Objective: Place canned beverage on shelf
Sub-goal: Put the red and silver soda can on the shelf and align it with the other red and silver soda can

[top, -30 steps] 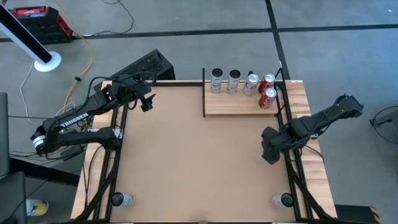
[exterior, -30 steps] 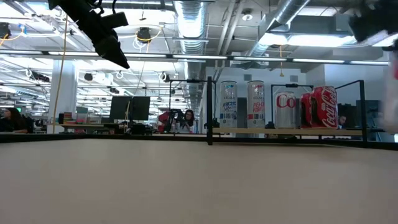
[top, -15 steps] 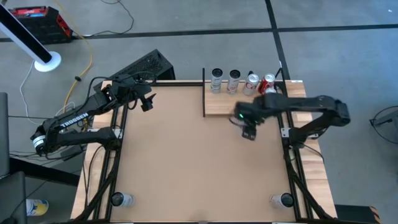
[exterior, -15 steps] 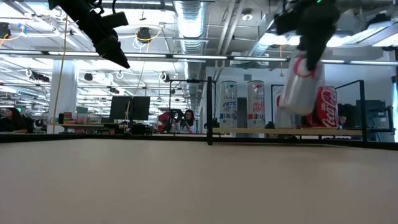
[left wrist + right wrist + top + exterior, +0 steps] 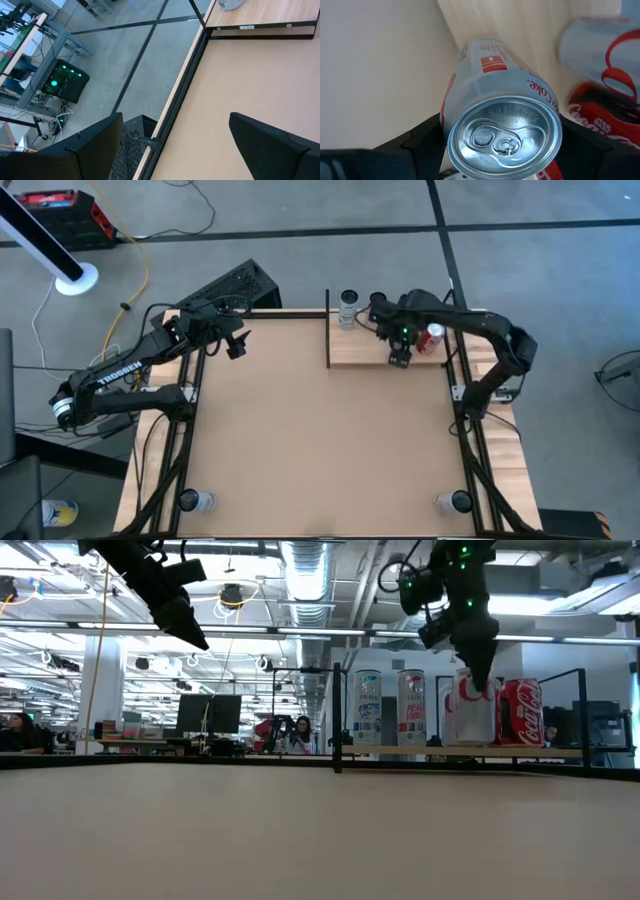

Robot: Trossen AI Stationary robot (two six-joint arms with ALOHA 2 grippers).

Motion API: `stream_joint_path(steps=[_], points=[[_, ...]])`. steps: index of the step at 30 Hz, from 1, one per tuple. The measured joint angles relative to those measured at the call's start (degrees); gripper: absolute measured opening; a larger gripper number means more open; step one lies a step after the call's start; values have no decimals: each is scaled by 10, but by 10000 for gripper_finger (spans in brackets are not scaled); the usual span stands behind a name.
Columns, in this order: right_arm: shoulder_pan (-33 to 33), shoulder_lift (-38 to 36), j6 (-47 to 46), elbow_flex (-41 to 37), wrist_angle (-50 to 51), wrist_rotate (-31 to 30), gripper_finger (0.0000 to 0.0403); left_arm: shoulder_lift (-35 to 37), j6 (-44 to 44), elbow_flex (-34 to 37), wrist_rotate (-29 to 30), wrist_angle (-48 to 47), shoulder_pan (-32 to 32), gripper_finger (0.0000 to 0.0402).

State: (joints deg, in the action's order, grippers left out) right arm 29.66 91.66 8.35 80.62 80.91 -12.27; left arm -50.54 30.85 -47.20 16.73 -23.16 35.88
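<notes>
My right gripper [image 5: 400,358] is over the shelf [image 5: 355,350], a pale wood platform with thin black uprights at the table's far right. It is shut on a silver Diet Coke can [image 5: 470,712], which also shows in the right wrist view [image 5: 502,107]. Other cans stand on the shelf: three silver ones [image 5: 367,708] and red ones [image 5: 520,712]. My left gripper [image 5: 235,345] is open and empty, raised over the table's far left; it also shows in the left wrist view [image 5: 175,127]. My right gripper pinches the can's side wall just below its top rim [image 5: 451,131] between its two fingers [image 5: 420,142]. The fingers come from above, pointing down. The can hangs upright, its base [image 5: 470,743] level with the shelf plank; whether it touches the plank I cannot tell.
A red can [image 5: 433,335] stands right beside the held can, and a silver one [image 5: 347,308] at the shelf's far left. A black upright [image 5: 337,720] marks the shelf's left end. The brown tabletop [image 5: 300,440] stretches in front. Small containers sit at the near corners [image 5: 195,501].
My right gripper has swung from the table's right edge toward the left and then to the far side, onto the shelf. Half a second ago the can hung tilted in front of the shelf; now it is upright over the plank among the other cans.
</notes>
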Motion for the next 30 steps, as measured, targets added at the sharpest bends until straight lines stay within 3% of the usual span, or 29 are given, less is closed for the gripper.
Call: stream_joint_path(steps=[12,27,30], points=[[86,5,37,0,-10,1,322,0,0,0,-1,0,0,350],[91,5,52,0,-28,19,322,0,0,0,-2,0,0,350],[91,5,50,0,-31,19,340,0,0,0,-2,0,0,350]])
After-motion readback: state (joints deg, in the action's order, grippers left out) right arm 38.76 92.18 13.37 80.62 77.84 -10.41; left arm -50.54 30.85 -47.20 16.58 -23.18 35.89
